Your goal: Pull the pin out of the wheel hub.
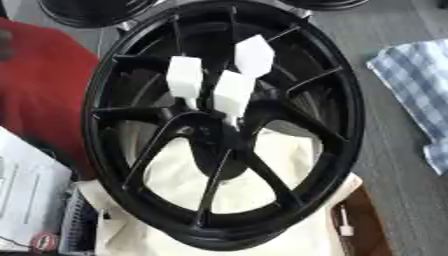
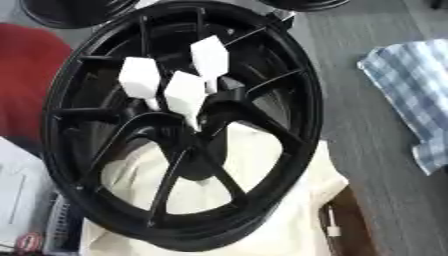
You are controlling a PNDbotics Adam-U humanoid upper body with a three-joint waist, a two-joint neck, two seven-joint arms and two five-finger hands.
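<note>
Black and glossy, the wheel hub (image 1: 131, 165) lies on a cream cloth (image 1: 262, 150) on a grey surface (image 1: 385, 165). Three white pins (image 1: 232, 95) (faceted heads, thin stems) stand clustered at the hub's centre. Right of the hub lies a blue checked cloth (image 1: 420, 85); left of it, something red (image 1: 44, 95). Neither hand is visible, so their state cannot be told.
</note>
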